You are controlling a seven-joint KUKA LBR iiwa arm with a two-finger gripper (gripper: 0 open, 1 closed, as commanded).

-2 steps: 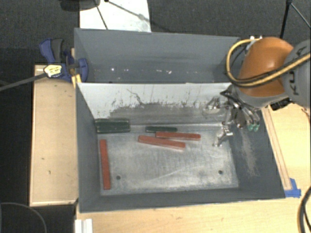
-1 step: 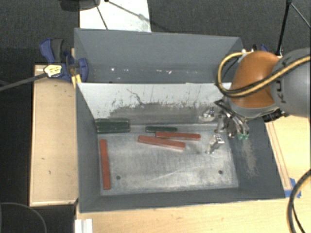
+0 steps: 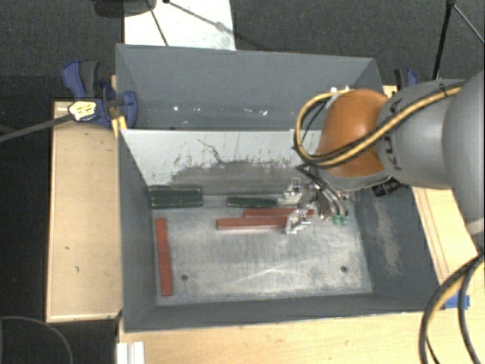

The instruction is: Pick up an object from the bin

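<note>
Red-brown bar (image 3: 265,213) mid-floor of the bin (image 3: 250,89), lying roughly left-right, is the one we're on: its right end runs in under the gripper (image 3: 301,217), which sits low at the floor, right of centre

Can't tell from this angle whether the gripper is open or clamped. The wrist hardware hides the contact zone and the bar end, so we won't call it a grasp

Second red-brown bar (image 3: 236,224) lies parallel, just beside the first on the near side, shifted left. Touching or a hair apart, we can't say which

Coming in at the bar's end rather than its middle makes sense to us: the neighbour flanks the middle stretch, while the right end is free of it

Dark green bar (image 3: 251,201) sits just behind, toward the rear wall, near the gripper but apart from it. Dark green block (image 3: 176,196) is further left at the rear, and the long red bar (image 3: 163,256) lies along the left wall. Both are well apart, no interference

Orange wrist cover (image 3: 350,131) and cables (image 3: 311,120) hang above the right part of the floor

Our read: grasp step, lift not yet done. Risk: with an end grip the bar may swing down, or drag its neighbour, when raised
</note>
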